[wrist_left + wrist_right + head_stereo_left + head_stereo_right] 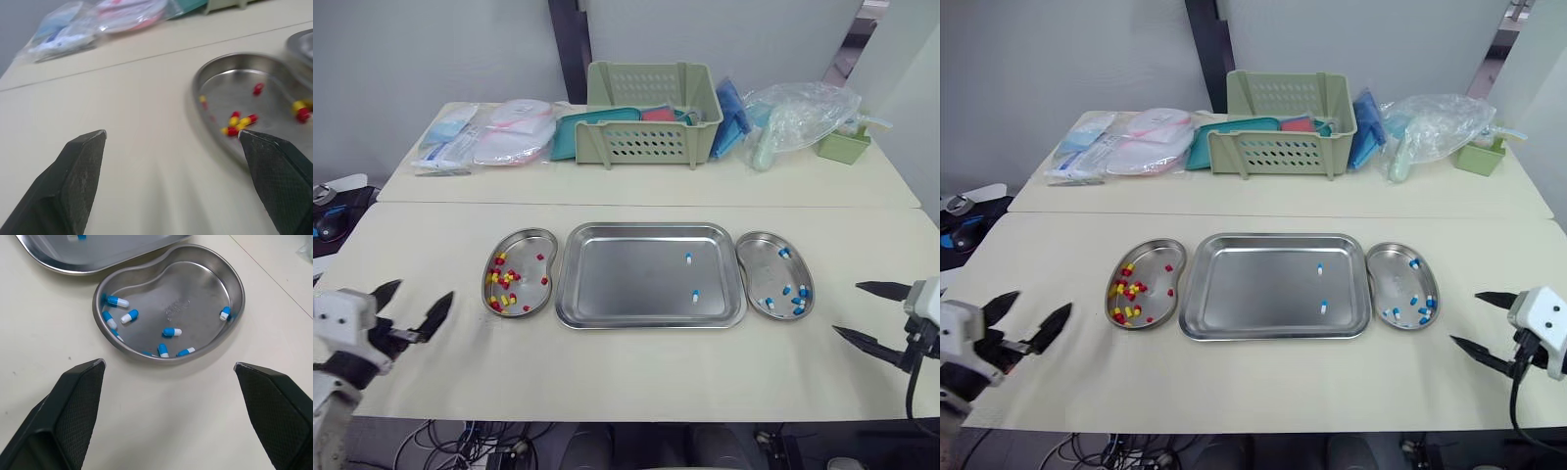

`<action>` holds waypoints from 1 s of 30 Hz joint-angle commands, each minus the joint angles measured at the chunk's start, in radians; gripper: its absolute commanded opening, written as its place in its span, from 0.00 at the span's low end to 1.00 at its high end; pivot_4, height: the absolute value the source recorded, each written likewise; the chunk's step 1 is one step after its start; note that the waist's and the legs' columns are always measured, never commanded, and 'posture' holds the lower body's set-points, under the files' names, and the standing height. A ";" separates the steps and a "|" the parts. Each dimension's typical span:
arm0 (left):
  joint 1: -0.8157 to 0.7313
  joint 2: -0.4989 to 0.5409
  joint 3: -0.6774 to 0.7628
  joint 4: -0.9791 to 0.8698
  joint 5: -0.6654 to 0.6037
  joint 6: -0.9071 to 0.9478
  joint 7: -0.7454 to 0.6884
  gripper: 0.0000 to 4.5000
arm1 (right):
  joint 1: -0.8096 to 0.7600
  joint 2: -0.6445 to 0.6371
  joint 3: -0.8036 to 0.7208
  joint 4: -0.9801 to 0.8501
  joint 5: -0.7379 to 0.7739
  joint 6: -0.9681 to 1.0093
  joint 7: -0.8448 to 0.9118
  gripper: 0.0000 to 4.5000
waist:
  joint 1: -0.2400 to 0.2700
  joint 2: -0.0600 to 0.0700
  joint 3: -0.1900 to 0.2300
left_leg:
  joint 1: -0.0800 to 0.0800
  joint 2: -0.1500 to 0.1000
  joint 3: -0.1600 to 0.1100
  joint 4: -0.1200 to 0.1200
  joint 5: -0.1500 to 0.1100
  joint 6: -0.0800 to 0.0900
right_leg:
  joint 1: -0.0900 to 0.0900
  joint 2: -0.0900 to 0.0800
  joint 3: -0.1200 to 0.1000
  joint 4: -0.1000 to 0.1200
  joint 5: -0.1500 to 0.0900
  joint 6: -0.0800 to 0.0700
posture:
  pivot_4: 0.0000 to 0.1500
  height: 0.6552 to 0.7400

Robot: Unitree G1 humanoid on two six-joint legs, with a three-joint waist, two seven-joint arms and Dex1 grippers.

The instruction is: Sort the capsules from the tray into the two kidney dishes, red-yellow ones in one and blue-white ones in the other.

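Note:
A steel tray (607,284) lies mid-table with two blue-white capsules, one at the far right (687,258) and one nearer (695,296). On its left, a kidney dish (530,245) holds several red-yellow capsules (503,284). To the tray's right stands a second kidney dish (756,257) with several blue-white capsules (793,296). My left gripper (417,309) hovers open over the table left of the red-yellow dish. My right gripper (865,313) is open, right of the blue-white dish (171,303). Neither holds anything.
At the back of the table stand a green basket (651,116), packaged supplies (489,135), a clear plastic bag (793,117) and a small green box (845,145). The table's near edge runs just below both grippers.

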 commanded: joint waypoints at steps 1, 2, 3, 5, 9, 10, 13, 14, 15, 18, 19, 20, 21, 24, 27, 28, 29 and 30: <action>0.016 0.033 0.082 0.094 -0.004 -0.029 -0.030 1.00 | -0.029 -0.043 -0.035 0.067 0.015 -0.028 0.045 0.99 | 0.000 0.000 0.000 | 0.000 0.000 0.000 0.000 0.000 0.000 | 0.000 0.000 0.000 0.000 0.000 0.000 | 1.00 1.00; 0.028 0.042 0.089 0.123 0.004 -0.037 -0.044 1.00 | -0.032 -0.052 -0.035 0.085 0.013 -0.032 0.058 0.99 | 0.000 0.000 0.000 | 0.000 0.000 0.000 0.000 0.000 0.000 | 0.000 0.000 0.000 0.000 0.000 0.000 | 1.00 1.00; 0.039 0.048 0.095 0.148 0.011 -0.044 -0.056 1.00 | -0.033 -0.058 -0.036 0.098 0.014 -0.031 0.069 0.99 | 0.001 -0.001 0.000 | 0.000 0.000 0.000 0.000 0.000 0.000 | 0.000 0.000 0.000 0.000 0.000 0.000 | 1.00 1.00; 0.050 0.059 0.104 0.187 0.019 -0.054 -0.068 1.00 | -0.033 -0.067 -0.036 0.113 0.016 -0.030 0.086 0.99 | 0.001 -0.001 0.000 | -0.001 0.000 0.000 0.000 0.000 0.000 | -0.001 0.000 0.000 0.000 0.000 0.000 | 1.00 1.00; 0.078 0.084 0.113 0.256 0.036 -0.085 -0.100 1.00 | 0.009 -0.078 -0.046 0.134 0.002 -0.044 0.129 0.99 | 0.001 -0.001 0.000 | -0.001 0.000 0.000 0.000 0.000 0.000 | -0.001 0.000 0.000 0.000 0.000 0.000 | 1.00 1.00; 0.080 0.088 0.112 0.263 0.037 -0.090 -0.105 1.00 | 0.012 -0.075 -0.049 0.134 0.002 -0.045 0.128 0.99 | 0.001 -0.001 0.000 | -0.001 0.000 0.000 0.000 0.000 0.000 | -0.001 0.000 0.000 0.000 0.000 0.000 | 1.00 1.00; 0.076 0.093 0.109 0.271 0.033 -0.095 -0.109 1.00 | 0.027 -0.068 -0.054 0.124 0.005 -0.039 0.122 0.99 | 0.001 -0.001 0.000 | 0.000 0.000 0.000 0.000 0.000 0.000 | 0.000 0.000 0.000 0.000 0.000 0.000 | 1.00 1.00; 0.075 0.094 0.107 0.272 0.032 -0.095 -0.111 1.00 | 0.033 -0.065 -0.056 0.121 0.004 -0.040 0.121 0.99 | 0.001 -0.001 0.000 | 0.000 0.000 0.000 0.000 0.000 0.000 | 0.000 0.000 0.000 0.000 0.000 0.000 | 1.00 1.00; 0.074 0.095 0.106 0.273 0.033 -0.095 -0.115 1.00 | 0.037 -0.063 -0.057 0.119 0.004 -0.042 0.121 0.99 | 0.001 -0.001 0.000 | -0.001 0.000 0.000 0.000 0.000 0.000 | 0.000 0.000 0.000 0.000 0.000 0.000 | 1.00 1.00; 0.071 0.101 0.097 0.279 0.039 -0.102 -0.127 1.00 | 0.042 -0.059 -0.054 0.114 0.002 -0.047 0.113 0.99 | 0.001 -0.001 0.000 | -0.001 0.000 0.000 0.000 0.000 0.000 | 0.000 0.000 0.000 0.000 0.000 0.000 | 1.00 1.00; 0.067 0.101 0.095 0.279 0.039 -0.101 -0.126 1.00 | 0.042 -0.058 -0.053 0.112 0.003 -0.046 0.110 0.99 | 0.001 -0.001 0.000 | -0.001 0.000 0.000 0.000 0.000 0.000 | -0.001 0.000 0.000 0.000 0.000 0.000 | 1.00 1.00; 0.064 0.100 0.093 0.279 0.039 -0.100 -0.125 1.00 | 0.044 -0.056 -0.054 0.103 0.006 -0.043 0.108 0.99 | 0.001 -0.001 0.000 | 0.000 0.000 0.001 0.000 0.000 0.000 | 0.000 0.000 0.000 0.000 0.000 0.000 | 1.00 1.00; 0.063 0.100 0.091 0.279 0.039 -0.100 -0.126 1.00 | 0.047 -0.055 -0.056 0.095 0.008 -0.042 0.107 0.99 | 0.001 -0.001 0.000 | 0.000 0.000 0.001 0.000 0.000 0.000 | 0.000 0.000 0.000 0.000 0.000 0.000 | 1.00 1.00; 0.062 0.103 0.088 0.283 0.042 -0.107 -0.140 1.00 | 0.057 -0.050 -0.065 0.073 0.014 -0.034 0.105 0.99 | 0.001 -0.001 0.000 | 0.000 0.001 0.000 0.000 0.000 0.000 | -0.001 0.000 0.000 0.000 0.000 0.000 | 1.00 1.00; 0.074 0.103 0.076 0.250 0.040 -0.124 -0.188 1.00 | 0.067 -0.042 -0.073 0.055 0.018 -0.028 0.102 0.99 | 0.001 -0.001 0.000 | 0.000 0.001 0.001 0.000 0.000 0.000 | -0.001 0.000 0.000 0.000 0.000 0.000 | 1.00 1.00; 0.082 0.103 0.069 0.225 0.036 -0.124 -0.210 1.00 | 0.071 -0.039 -0.075 0.053 0.017 -0.029 0.101 0.99 | 0.001 -0.001 0.000 | 0.000 0.001 0.001 0.000 0.000 0.000 | -0.001 0.000 0.000 0.000 0.000 0.000 | 1.00 1.00; 0.089 0.101 0.057 0.182 0.032 -0.124 -0.230 1.00 | 0.075 -0.035 -0.077 0.051 0.016 -0.031 0.100 0.99 | 0.001 -0.001 0.000 | 0.000 0.001 0.001 0.000 0.000 0.000 | -0.001 0.000 0.000 0.000 0.000 0.000 | 1.00 1.00; 0.090 0.098 0.046 0.139 0.028 -0.124 -0.240 1.00 | 0.080 -0.031 -0.078 0.050 0.014 -0.032 0.099 0.99 | 0.001 -0.002 0.000 | -0.001 0.001 0.001 0.000 0.000 0.000 | 0.000 0.000 0.000 0.000 0.000 0.000 | 1.00 1.00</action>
